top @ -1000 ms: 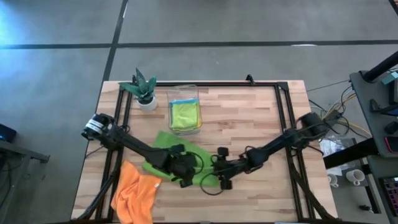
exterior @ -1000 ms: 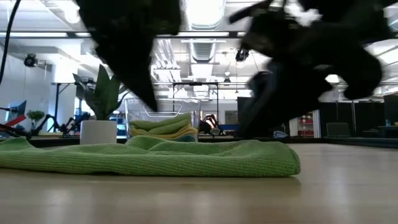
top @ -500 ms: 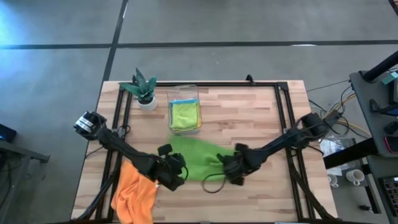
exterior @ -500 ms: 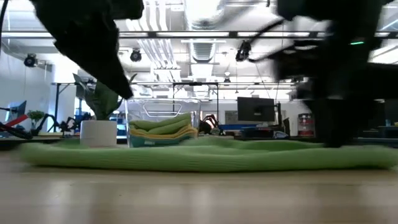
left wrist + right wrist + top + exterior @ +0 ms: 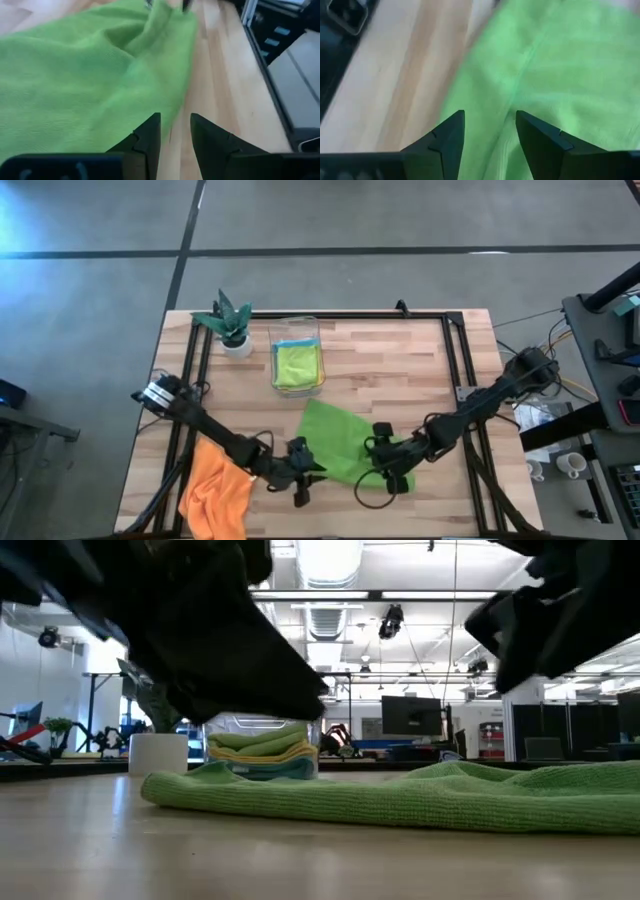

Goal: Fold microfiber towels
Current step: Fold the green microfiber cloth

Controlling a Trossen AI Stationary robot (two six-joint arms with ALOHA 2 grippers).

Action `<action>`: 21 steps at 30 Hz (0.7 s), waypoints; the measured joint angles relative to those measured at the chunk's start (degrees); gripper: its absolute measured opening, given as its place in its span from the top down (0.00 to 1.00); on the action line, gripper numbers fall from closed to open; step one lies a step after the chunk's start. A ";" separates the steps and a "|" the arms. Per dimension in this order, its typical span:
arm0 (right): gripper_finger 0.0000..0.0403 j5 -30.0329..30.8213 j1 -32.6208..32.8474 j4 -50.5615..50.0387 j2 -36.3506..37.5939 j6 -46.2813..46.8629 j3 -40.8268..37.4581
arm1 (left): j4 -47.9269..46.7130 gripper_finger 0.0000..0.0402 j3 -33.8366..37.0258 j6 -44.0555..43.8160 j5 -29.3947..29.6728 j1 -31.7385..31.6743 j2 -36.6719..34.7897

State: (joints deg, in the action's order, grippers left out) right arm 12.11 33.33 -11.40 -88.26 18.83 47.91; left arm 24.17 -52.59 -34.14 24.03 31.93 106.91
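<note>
A lime green towel [image 5: 340, 438] lies spread on the wooden table [image 5: 420, 360], near its middle. My left gripper [image 5: 303, 482] is at the towel's near left corner, and in its wrist view [image 5: 175, 125] the towel's edge shows beyond the fingers. My right gripper [image 5: 393, 472] is at the near right corner, with green cloth below its fingers [image 5: 490, 122]. In the low view the towel [image 5: 400, 800] rests flat and rises a little toward the right. My left gripper hovers empty above the towel's side edge [image 5: 172, 107], its two fingers slightly apart. They slant down from the table's left. The towel lies on the table beyond them. My right gripper is open and empty above the towel [image 5: 512, 112], slanting down from the table's right. The towel lies on the table below it.
An orange towel [image 5: 215, 492] lies crumpled at the near left corner. A clear bin [image 5: 297, 330] holding folded towels [image 5: 297, 365] stands at the far middle, with a small potted plant [image 5: 230, 322] to its left. Black frame rails [image 5: 455, 370] run along both sides.
My right gripper has gone toward the table's right edge and risen a little, and the green towel went with it. The towel is still spread out and has slid right. My left gripper went left, then near and right, sinking and tipping toward level.
</note>
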 joint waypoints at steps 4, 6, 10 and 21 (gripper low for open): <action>0.56 5.36 -0.01 2.87 0.42 -2.25 -2.69 | -2.17 0.77 -1.49 -1.66 -0.15 0.12 5.77; 0.56 7.82 0.21 1.91 0.25 -1.77 -3.68 | -1.84 0.77 -2.53 -2.67 0.22 -0.26 8.05; 0.56 11.55 0.12 3.58 -3.33 -1.32 -6.52 | -0.63 0.77 -4.12 -4.15 0.52 -2.15 10.71; 0.56 -7.26 0.94 -2.57 -7.67 11.58 -4.13 | -12.03 0.77 -5.30 10.56 -6.09 -6.52 5.93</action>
State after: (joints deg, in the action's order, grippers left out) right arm 4.85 34.28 -13.98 -95.93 30.41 43.78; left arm 12.14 -57.89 -23.58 17.94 25.41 112.84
